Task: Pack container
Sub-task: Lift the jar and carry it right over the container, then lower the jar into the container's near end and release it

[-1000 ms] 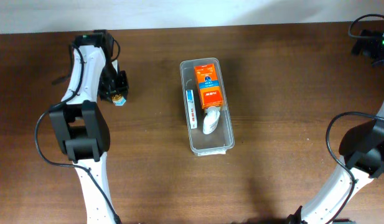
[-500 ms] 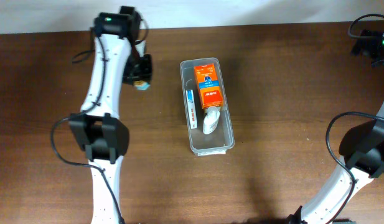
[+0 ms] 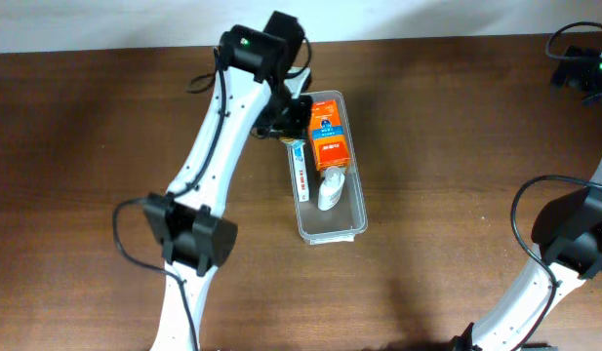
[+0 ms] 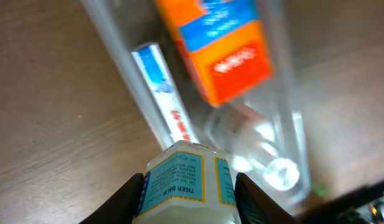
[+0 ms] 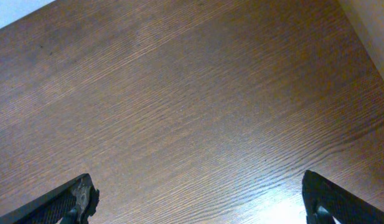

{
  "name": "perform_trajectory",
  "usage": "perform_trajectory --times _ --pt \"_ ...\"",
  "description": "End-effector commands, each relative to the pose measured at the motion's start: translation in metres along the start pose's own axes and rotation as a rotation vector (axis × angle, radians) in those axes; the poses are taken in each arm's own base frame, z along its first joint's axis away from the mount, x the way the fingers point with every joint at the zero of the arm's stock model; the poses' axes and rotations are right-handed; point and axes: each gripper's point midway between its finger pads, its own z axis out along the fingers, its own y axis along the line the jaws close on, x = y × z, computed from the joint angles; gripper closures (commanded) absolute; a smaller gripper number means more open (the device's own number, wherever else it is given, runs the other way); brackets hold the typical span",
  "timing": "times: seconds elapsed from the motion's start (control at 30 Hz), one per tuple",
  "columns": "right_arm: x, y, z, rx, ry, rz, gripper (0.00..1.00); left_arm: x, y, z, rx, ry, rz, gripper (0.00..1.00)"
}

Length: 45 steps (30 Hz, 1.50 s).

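The clear plastic container (image 3: pixel 336 224) lies lengthwise mid-table. It holds an orange box (image 3: pixel 329 136), a narrow white-and-blue box (image 3: pixel 300 171) along its left wall and a small white bottle (image 3: pixel 329 190). My left gripper (image 3: pixel 293 122) hovers over the container's far-left corner, shut on a small white, blue and yellow Tiger Balm jar (image 4: pixel 188 183). In the left wrist view the gripper (image 4: pixel 188 196) holds it above the container (image 4: pixel 290 106), over the narrow box (image 4: pixel 160 93) and beside the orange box (image 4: pixel 220 43). My right gripper (image 5: pixel 201 199) is open and empty over bare wood.
The right arm stands at the far right of the table, with its wrist (image 3: pixel 581 66) at the back right corner. The table's back edge meets a white wall. The near end of the container holds nothing.
My left arm has swung right from the table's left side to the container's far-left corner, carrying the Tiger Balm jar. The right arm has not moved.
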Motion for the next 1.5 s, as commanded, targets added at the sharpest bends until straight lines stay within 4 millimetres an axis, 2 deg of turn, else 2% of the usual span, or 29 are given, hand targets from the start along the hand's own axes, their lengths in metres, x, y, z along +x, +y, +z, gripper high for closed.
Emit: perform_trajectory --times 0.0,0.1,0.27,0.4,0.53,0.83,1.23,1.47 --pt "-0.005 0.000 -0.003 0.004 -0.019 0.004 0.02 0.010 -0.033 -0.062 0.052 -0.137 0.101 0.57" --pt "-0.005 0.000 -0.003 0.004 -0.019 0.004 0.02 0.019 -0.053 -0.072 0.064 -0.157 0.183 0.57" --pt "-0.005 0.000 -0.003 0.004 -0.019 0.004 0.02 0.032 -0.082 -0.065 0.067 -0.138 0.324 0.57" --pt "-0.005 0.000 -0.003 0.005 -0.019 0.005 0.02 0.038 -0.082 -0.052 -0.044 -0.112 0.392 0.57" --pt "-0.005 0.000 -0.003 0.004 -0.019 0.004 0.02 0.050 -0.090 -0.036 -0.065 -0.053 0.502 0.57" --pt "-0.005 0.000 -0.003 0.004 -0.019 0.004 0.02 0.074 -0.080 0.000 -0.083 0.103 0.569 0.57" --pt "-0.005 0.000 -0.003 0.004 -0.019 0.004 0.02 0.077 -0.077 0.006 -0.089 0.130 0.602 0.56" --pt "-0.005 0.000 -0.003 0.004 -0.019 0.004 0.02 0.087 -0.066 0.021 -0.115 0.199 0.592 0.56"
